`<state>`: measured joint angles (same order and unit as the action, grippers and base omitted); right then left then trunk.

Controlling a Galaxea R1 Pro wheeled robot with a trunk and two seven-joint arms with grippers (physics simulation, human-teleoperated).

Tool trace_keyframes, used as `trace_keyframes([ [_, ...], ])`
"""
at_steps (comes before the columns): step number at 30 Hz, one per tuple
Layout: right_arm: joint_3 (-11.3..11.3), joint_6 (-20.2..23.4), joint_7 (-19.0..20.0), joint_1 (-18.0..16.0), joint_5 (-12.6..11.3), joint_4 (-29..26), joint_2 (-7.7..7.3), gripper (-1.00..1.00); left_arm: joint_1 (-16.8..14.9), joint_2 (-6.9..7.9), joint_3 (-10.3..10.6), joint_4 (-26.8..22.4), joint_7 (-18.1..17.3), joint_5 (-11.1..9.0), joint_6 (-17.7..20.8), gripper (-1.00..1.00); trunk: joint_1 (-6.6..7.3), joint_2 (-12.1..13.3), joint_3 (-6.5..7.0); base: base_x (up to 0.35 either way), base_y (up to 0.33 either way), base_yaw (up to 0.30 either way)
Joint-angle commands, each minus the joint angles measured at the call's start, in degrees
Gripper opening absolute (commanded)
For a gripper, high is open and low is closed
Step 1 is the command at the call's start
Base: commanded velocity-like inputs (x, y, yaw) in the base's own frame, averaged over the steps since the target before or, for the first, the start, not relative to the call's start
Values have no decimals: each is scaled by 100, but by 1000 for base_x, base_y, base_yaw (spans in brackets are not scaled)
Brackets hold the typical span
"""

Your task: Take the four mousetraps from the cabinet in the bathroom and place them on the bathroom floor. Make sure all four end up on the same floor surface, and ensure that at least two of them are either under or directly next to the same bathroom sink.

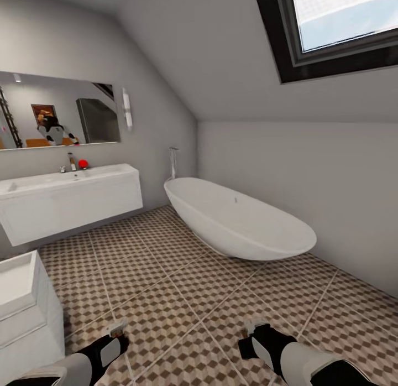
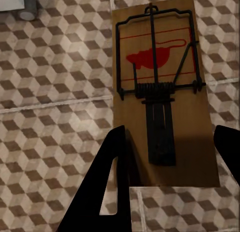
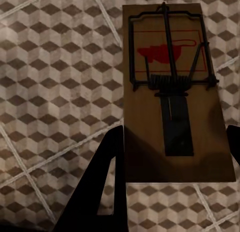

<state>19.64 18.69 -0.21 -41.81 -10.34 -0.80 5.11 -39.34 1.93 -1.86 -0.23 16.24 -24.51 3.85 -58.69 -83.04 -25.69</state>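
I hold two mousetraps above the bathroom floor [image 1: 166, 286]. My left gripper [image 2: 170, 162] is shut on the end of one mousetrap [image 2: 165, 92], a brown board with a black wire bar and a red mouse print. A second mousetrap [image 3: 175, 92] of the same look is clamped in my right gripper [image 3: 172, 162]. In the head view both grippers hang low over the tiles, left gripper [image 1: 116, 335] and right gripper [image 1: 251, 333]. The white sink [image 1: 55, 181] on its wall-hung vanity is at the far left. The cabinet is at the lower left.
A white oval bathtub [image 1: 237, 220] stands against the far wall at centre right. A white boxy unit [image 1: 22, 314] sits close at the lower left. A mirror [image 1: 55, 112] hangs over the sink, and a sloped ceiling with a skylight [image 1: 342, 21] is overhead.
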Motion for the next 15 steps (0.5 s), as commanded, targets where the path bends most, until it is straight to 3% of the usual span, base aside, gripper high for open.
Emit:
trace_keyframes([
  [1, 49, 29, 5, -3, -62, -8, -1, -100, -4, 0, -16, -3, 20, 7, 23, -100, -3, -3, -6, 320, 0, 1],
  [15, 50, 29, 12, -3, -61, -8, -4, -100, -4, -2, -16, -3, 20, 6, 29, -100, -3, -3, -6, 322, 0, 0],
])
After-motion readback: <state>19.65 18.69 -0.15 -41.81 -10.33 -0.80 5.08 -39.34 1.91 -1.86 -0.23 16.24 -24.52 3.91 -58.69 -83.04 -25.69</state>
